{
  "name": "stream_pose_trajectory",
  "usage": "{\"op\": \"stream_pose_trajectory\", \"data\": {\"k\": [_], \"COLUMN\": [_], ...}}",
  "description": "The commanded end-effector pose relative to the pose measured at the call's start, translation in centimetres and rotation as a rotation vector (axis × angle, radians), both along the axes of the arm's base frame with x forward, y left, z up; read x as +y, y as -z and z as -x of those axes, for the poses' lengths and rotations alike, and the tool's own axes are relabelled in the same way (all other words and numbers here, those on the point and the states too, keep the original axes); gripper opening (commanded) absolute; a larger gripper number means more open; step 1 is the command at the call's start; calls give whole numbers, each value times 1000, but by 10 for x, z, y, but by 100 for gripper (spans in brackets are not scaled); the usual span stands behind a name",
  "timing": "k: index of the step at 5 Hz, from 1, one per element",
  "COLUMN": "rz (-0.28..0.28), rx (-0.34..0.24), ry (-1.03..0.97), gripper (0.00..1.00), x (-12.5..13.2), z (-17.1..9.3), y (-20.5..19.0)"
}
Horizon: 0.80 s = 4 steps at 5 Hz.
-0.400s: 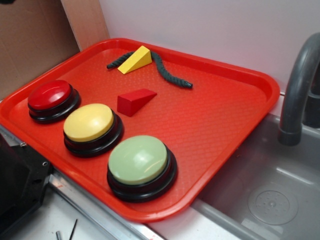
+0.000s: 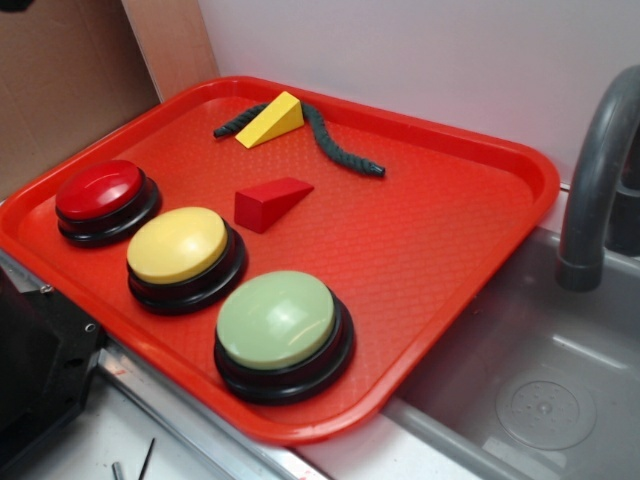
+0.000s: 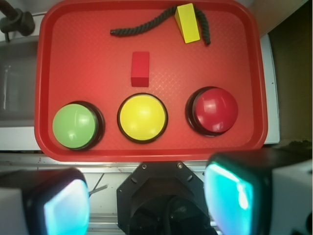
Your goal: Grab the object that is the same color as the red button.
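Nearest the wrist camera, the tool (image 3: 146, 205) hangs above the counter's (image 3: 146, 164) front strip, short of the tray; its two pale fingers (image 3: 230, 196) stand spread wide apart with nothing between them.

Beyond them lies the big red tray (image 2: 470, 260), a shallow pan with a raised rim and rounded corners. Along its near edge three dome buttons on black bases sit in a row, close to each other but not touching: the green button (image 2: 277, 320), the yellow button (image 2: 177, 245) in the middle, and the red button (image 2: 99, 190) at the end next to the cardboard panel (image 2: 60, 80).

Just behind the yellow button, apart from it, the red wedge block (image 2: 270, 202) lies flat on the tray floor near the middle, with bare tray on every side of it.

Farther back, near the far rim, the yellow wedge block (image 2: 270, 120) rests across a dark rope (image 2: 335, 145), which curves out from both sides of it.

The half of the tray toward the sink carries nothing behind the green button. There the tray's rim overhangs the grey sink basin (image 2: 530, 380), and the grey faucet (image 2: 595, 180) rises just past that corner. A pale wall (image 2: 420, 60) stands close behind the far rim.
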State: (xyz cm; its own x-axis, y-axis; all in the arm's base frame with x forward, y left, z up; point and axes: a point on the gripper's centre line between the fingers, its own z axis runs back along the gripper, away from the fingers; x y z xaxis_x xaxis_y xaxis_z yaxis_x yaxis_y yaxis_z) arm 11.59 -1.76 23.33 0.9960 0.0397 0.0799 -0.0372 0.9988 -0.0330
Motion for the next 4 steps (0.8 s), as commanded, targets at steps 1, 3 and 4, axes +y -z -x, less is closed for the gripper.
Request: {"op": "stream_pose_trajectory", "data": {"k": [1, 3, 4], "rz": [-30, -82, -103], "rx": [-82, -164, -168], "ry": [-91, -159, -194], "gripper": [100, 100, 100], "x": [-13, -23, -17], "z": [-29, -77, -98], "y": [19, 71, 101]}}
